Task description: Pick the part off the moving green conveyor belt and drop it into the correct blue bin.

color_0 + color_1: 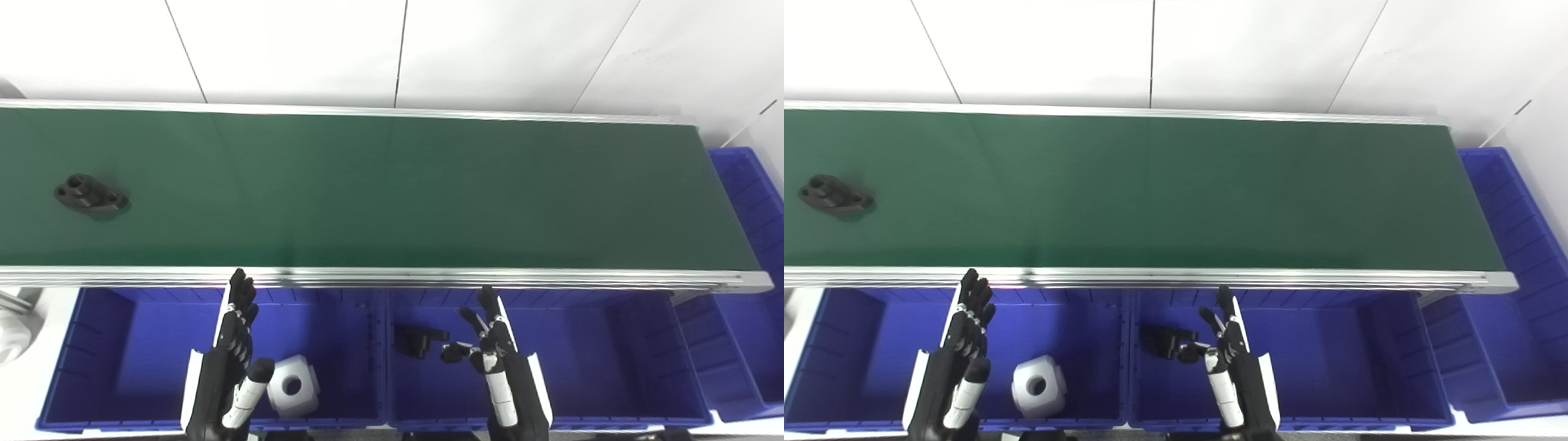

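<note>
Left eye view: your left hand [229, 361] and right hand [499, 361] hover over the blue bins [92, 343], fingers spread, holding nothing. White cube part [293, 386] sits in the left-middle bin, black part [416, 340] in the next bin. Right eye view: your target, the black flanged part [834, 194], lies far left on the green belt [1176, 190], well apart from both hands.
</note>
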